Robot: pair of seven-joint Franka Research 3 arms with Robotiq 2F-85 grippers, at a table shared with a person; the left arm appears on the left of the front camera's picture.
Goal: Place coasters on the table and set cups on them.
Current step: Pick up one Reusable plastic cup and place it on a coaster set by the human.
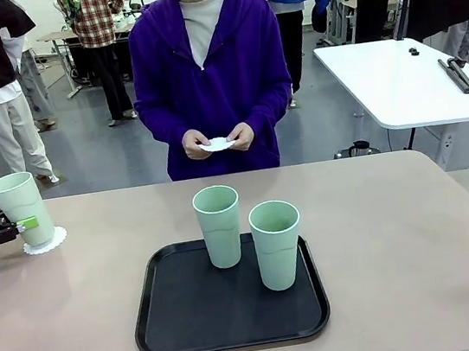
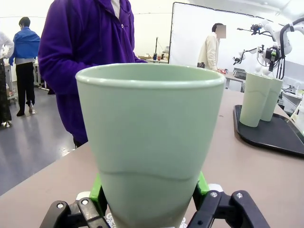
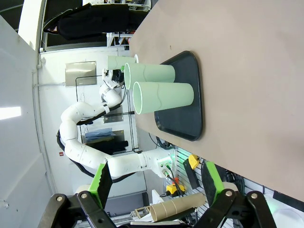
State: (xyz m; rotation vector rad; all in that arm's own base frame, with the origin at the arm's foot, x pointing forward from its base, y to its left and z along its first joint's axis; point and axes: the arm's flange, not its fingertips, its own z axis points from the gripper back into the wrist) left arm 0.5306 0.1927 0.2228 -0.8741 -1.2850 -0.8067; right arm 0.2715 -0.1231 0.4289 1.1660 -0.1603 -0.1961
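Observation:
At the table's [image 1: 402, 248] far left, a mint-green cup [image 1: 21, 210] stands on a white lacy coaster [image 1: 47, 244]. My left gripper [image 1: 27, 225] is shut on this cup [image 2: 152, 142], green pads [image 2: 97, 187] pressed to both sides, with coaster lace [image 2: 213, 187] peeking out beneath. Two more cups [image 1: 220, 225] [image 1: 276, 244] stand upright on the black tray [image 1: 185, 322] in the middle. Across the table, the person holds a white coaster [image 1: 217, 145] in both hands. My right gripper [image 3: 156, 183] is open beyond the table's right edge with nothing between its fingers, facing the tray [image 3: 197, 95].
A white table [image 1: 404, 73] stands behind on the right with dark items on it. Several people stand farther back. A cardboard tube [image 3: 175, 204] lies below the table edge by my right gripper. Bare tabletop lies right of the tray.

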